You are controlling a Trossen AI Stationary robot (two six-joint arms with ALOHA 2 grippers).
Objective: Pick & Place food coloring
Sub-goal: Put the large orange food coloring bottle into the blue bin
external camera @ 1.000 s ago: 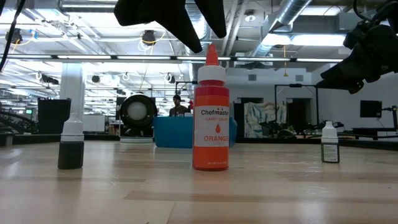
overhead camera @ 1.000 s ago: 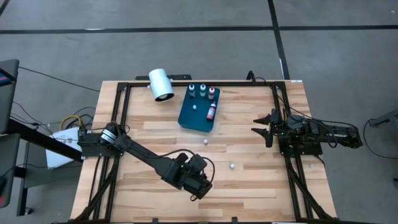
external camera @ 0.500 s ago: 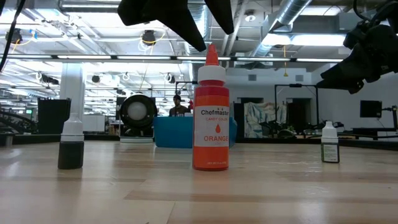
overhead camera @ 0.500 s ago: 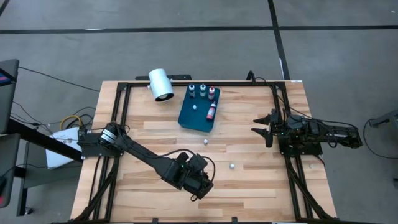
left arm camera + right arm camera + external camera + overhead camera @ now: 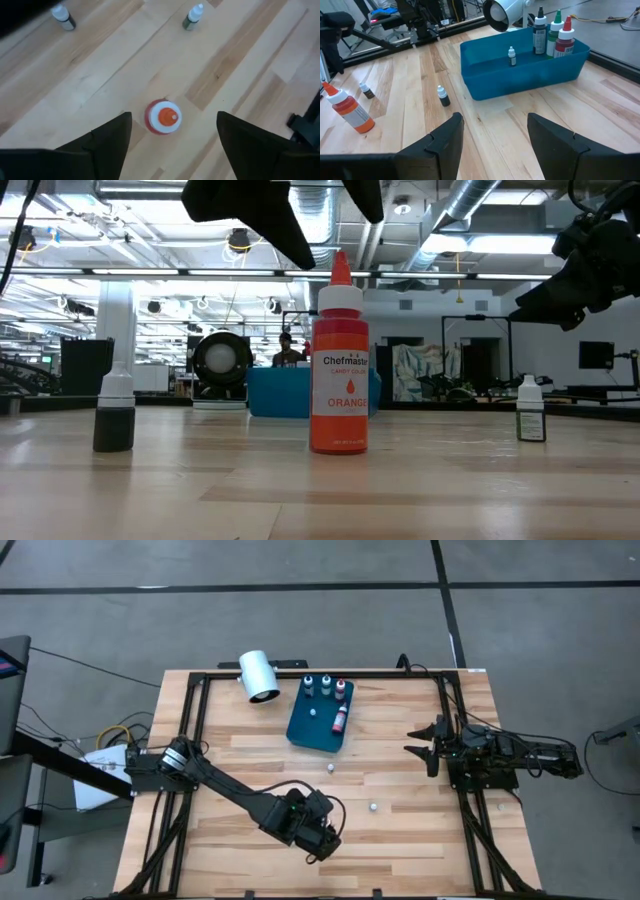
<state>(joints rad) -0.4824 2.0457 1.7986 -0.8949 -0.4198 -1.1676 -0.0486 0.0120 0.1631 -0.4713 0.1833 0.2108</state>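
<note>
— Where was the orange bottle (image 5: 338, 370)?
— Upright on the table (image 5: 200, 490), well apart from the blue tray (image 5: 520, 75). The left gripper (image 5: 172, 131) hung above it, fingers spread wide and gripping nothing.
— The risk?
— A finger (image 5: 107, 142) could clip the tall nozzle and topple it. The right gripper (image 5: 495, 132) waited open at the table's right edge.

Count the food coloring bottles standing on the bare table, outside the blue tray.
3. The orange bottle stands under the open left gripper; one small bottle sits just off the blue tray; another small bottle stands farther out from it. None seems hidden.
</note>
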